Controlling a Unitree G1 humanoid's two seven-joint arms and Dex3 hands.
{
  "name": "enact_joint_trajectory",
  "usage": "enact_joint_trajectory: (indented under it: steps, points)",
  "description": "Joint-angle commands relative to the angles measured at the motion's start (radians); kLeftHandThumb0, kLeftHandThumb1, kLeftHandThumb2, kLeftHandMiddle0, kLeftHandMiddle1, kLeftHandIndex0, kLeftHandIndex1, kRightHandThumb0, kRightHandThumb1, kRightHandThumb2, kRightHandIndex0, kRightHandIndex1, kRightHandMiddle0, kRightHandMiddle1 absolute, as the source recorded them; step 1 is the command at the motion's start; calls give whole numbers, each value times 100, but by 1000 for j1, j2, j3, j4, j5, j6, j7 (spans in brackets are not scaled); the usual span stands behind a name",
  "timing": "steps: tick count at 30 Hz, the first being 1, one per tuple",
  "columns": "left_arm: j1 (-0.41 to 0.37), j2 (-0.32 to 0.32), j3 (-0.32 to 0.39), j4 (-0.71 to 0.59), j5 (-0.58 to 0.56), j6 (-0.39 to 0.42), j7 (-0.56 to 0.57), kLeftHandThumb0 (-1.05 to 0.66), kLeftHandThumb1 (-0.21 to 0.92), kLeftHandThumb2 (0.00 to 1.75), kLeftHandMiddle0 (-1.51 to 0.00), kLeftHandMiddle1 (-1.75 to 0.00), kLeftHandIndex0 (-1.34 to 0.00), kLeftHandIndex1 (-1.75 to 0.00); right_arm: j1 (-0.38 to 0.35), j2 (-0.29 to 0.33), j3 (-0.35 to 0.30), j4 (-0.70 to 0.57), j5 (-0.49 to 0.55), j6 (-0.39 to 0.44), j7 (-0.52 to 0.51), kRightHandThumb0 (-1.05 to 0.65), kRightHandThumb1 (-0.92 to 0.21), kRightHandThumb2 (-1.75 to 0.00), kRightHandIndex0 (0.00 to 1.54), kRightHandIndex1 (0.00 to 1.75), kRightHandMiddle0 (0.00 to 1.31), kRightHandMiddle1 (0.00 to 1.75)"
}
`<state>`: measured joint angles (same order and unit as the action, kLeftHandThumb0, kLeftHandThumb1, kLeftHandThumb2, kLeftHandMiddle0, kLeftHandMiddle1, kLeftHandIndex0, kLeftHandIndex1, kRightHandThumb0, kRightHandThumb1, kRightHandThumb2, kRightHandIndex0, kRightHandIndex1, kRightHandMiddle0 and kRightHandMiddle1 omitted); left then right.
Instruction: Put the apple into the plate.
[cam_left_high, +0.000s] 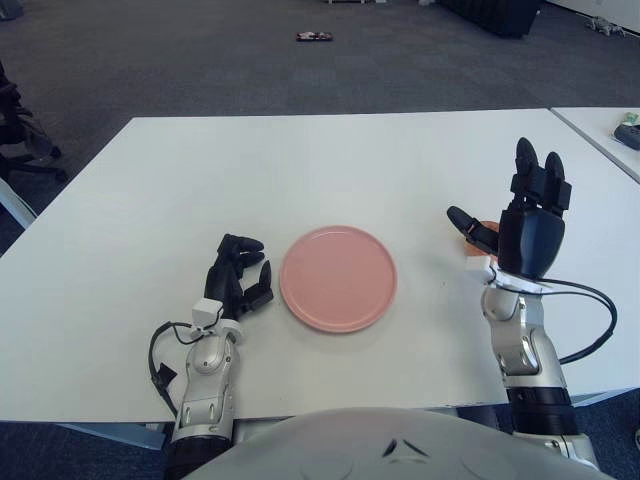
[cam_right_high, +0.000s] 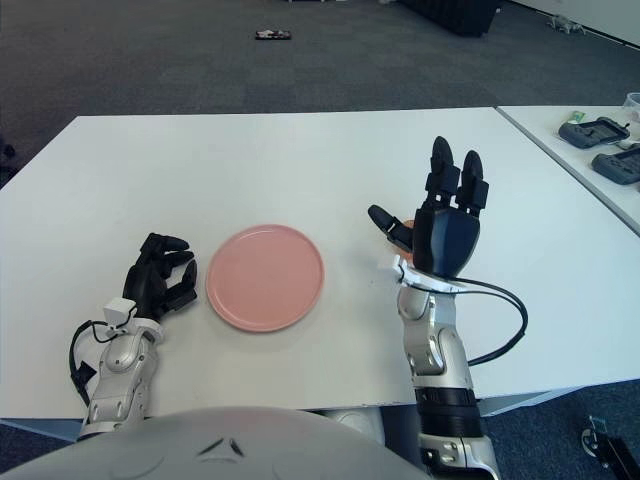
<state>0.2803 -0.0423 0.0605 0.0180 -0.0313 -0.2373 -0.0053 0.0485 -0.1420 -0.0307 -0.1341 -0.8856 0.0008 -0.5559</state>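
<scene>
A white table (cam_left_high: 300, 160) fills most of both views, standing on dark grey carpet (cam_left_high: 200, 60). A second white table (cam_left_high: 605, 135) shows at the right edge, with dark devices (cam_right_high: 600, 132) lying on it. Far back on the carpet lies a small dark object (cam_left_high: 313, 37).

Near the table's front middle lies the pink plate (cam_left_high: 338, 278), round, flat and with nothing on it.

The right robot hand (cam_left_high: 525, 225) is raised to the right of the plate, well apart from it, its back toward the camera. Its two upper fingers (cam_left_high: 535, 175) point straight up and the thumb (cam_left_high: 462, 222) sticks out to the left, so it is released and grasps nothing. Its cable (cam_left_high: 590, 320) loops out over the table to the right of the forearm.

The left robot hand (cam_left_high: 240, 275) shows just left of the plate, fingers loosely curled and holding nothing.

The apple (cam_left_high: 482, 232) is mostly hidden behind the right robot hand; only a small orange-red sliver shows between the thumb and the palm. It is to the right of the plate, not in it. Whether the thumb touches it cannot be told.
</scene>
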Motion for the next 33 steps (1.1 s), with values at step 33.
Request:
enact_joint_trajectory:
  steps: [33]
  points:
    - [24, 1, -12, 20, 2, 12, 1, -1, 55, 98, -44, -154, -35, -175, -76, -148, 135, -94, 27, 485, 747, -91, -57, -57, 0, 0, 0, 0]
